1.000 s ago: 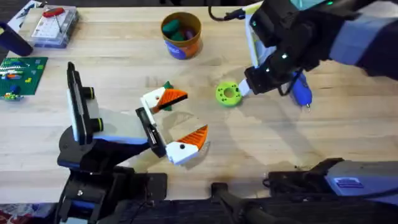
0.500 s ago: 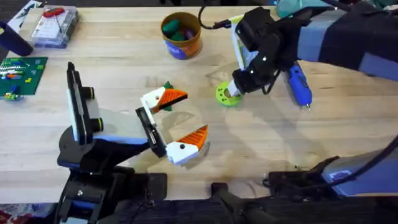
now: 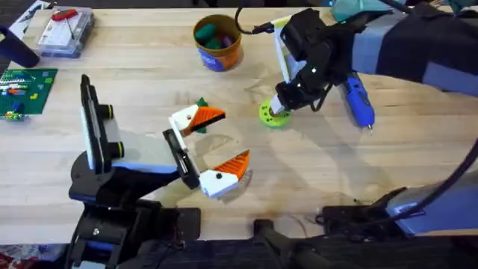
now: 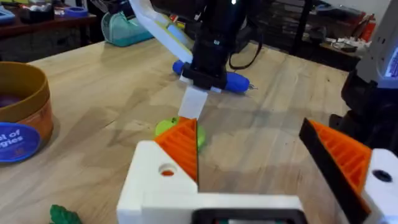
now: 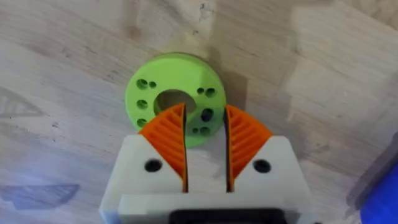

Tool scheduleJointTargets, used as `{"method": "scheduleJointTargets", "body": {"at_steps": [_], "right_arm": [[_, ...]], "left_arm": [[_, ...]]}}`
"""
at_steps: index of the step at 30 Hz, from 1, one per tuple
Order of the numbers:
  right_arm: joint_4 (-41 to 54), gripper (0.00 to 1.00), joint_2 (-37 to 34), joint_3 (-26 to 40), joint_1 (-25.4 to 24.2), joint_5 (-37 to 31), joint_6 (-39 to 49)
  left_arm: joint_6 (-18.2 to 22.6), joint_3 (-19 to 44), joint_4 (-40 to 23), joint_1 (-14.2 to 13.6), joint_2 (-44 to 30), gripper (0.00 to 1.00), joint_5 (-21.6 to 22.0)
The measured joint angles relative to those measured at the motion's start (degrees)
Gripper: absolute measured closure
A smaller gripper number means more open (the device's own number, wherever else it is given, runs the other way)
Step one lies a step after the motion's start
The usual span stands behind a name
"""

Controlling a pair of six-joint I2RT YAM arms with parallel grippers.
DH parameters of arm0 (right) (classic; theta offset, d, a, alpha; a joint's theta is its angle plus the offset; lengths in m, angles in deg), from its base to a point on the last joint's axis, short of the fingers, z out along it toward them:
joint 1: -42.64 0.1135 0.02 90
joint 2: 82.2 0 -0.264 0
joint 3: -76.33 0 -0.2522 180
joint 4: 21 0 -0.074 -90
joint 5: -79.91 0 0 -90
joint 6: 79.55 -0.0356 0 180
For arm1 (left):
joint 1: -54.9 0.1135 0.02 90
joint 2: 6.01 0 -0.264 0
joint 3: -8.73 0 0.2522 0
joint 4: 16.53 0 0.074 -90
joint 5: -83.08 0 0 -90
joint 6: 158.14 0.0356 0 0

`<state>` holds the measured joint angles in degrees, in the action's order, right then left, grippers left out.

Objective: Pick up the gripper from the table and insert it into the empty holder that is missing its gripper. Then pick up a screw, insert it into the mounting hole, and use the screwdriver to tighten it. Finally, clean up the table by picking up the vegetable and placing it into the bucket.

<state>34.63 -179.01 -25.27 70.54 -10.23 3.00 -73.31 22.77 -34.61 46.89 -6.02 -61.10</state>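
Green disc (image 5: 173, 106) under the right pincer (image 5: 205, 134), fingers narrowly apart.

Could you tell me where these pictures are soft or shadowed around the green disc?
Overhead: the right arm's upper part is large, dark and blurred; the disc is sharp. Left wrist: the near fingers are soft, hiding part of the disc. Right wrist: the right gripper is close and slightly soft; a faint shadow rims the disc.

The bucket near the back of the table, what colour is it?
The bucket is orange with a blue-purple band at its base, shown best in the overhead view.
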Motion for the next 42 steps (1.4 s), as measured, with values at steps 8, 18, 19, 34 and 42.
{"method": "scheduleJointTargets", "body": {"at_steps": [8, 18, 19, 34, 42], "right_arm": [[-0.02, 0.708, -0.01, 0.0, 0.0, 0.0, 0.2], [-0.19, 0.997, -0.01, 0.0, -0.02, 0.0, 1.13], [-0.18, 0.997, 0.01, 0.0, -0.02, 0.0, 1.13], [0.12, 0.998, 0.0, 0.0, -0.02, -0.01, 1.3], [8.31, 0.998, 2.28, 0.96, 0.0, -2.2, 1.48]], "left_arm": [[0.0, 0.0, 0.0, 0.0, 0.0, 0.01, 0.01], [0.0, 0.0, 0.0, 0.0, 0.0, 0.01, 0.01], [0.0, 0.0, 0.0, 0.0, 0.0, 0.01, 0.01], [0.0, 0.0, 0.0, 0.0, 0.0, 0.009, 0.01], [0.0, 0.0, 0.0, 0.0, 0.0, 0.009, 0.01]]}}
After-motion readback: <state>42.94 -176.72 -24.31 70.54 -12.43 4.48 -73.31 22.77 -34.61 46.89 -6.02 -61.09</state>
